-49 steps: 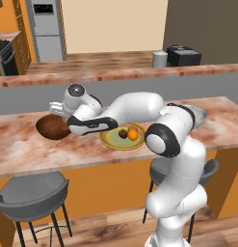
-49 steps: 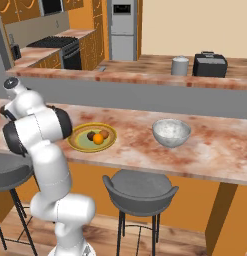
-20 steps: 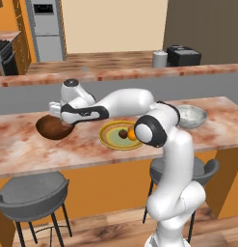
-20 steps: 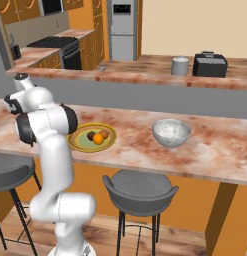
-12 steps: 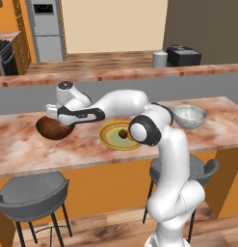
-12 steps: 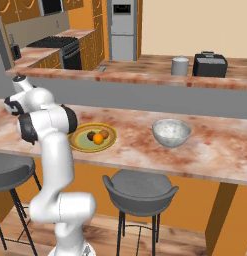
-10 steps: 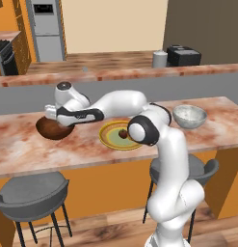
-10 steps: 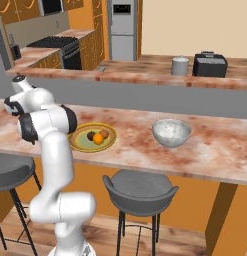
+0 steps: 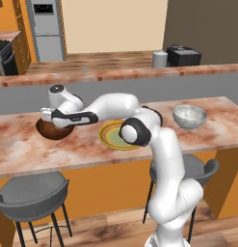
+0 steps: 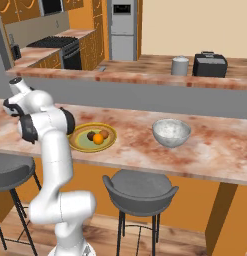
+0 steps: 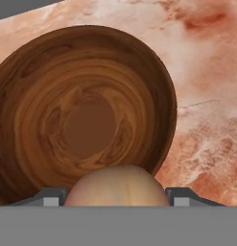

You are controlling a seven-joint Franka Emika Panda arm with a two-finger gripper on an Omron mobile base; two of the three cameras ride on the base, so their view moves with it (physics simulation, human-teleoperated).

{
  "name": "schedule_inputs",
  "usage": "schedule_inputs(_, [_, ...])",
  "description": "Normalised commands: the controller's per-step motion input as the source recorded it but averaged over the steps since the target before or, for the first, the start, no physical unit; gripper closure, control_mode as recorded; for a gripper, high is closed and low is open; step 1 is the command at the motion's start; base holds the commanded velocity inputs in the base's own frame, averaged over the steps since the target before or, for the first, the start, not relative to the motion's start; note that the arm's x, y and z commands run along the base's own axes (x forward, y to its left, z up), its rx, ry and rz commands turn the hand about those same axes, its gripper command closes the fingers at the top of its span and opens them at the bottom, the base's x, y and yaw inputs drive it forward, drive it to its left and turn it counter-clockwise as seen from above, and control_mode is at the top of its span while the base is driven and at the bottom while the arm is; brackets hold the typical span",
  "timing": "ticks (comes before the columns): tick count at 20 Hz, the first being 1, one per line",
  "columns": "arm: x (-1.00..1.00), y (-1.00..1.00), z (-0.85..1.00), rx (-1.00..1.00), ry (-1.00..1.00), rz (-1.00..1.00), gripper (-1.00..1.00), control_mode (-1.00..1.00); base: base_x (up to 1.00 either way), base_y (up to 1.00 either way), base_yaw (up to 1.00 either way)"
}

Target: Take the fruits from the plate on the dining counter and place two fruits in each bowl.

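Tool [image 11: 117,202] grips a pale pinkish round fruit [image 11: 117,185] above the dark brown wooden bowl [image 11: 84,115] (empty inside); centre it over the hollow, lower, then release.

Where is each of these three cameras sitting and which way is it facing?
Left base view: behind the arm's left, facing the dining counter; arm reaches over the wooden bowl.
Right base view: behind its right, facing the plate and stone bowl.
Hand view: looks into the wooden bowl past a gripped pinkish fruit.
Both base views share plate and stone bowl.
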Motion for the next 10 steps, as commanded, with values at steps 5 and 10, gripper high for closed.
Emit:
schedule_inputs(5, [0.00, 0.00, -0.14, -0.03, 0.00, 0.00, -1.00, -1.00, 0.00, 0.00, 0.00])
schedule_inputs(10, [0.00, 0.00, -0.13, -0.01, 0.02, 0.00, -1.00, -1.00, 0.00, 0.00, 0.00])
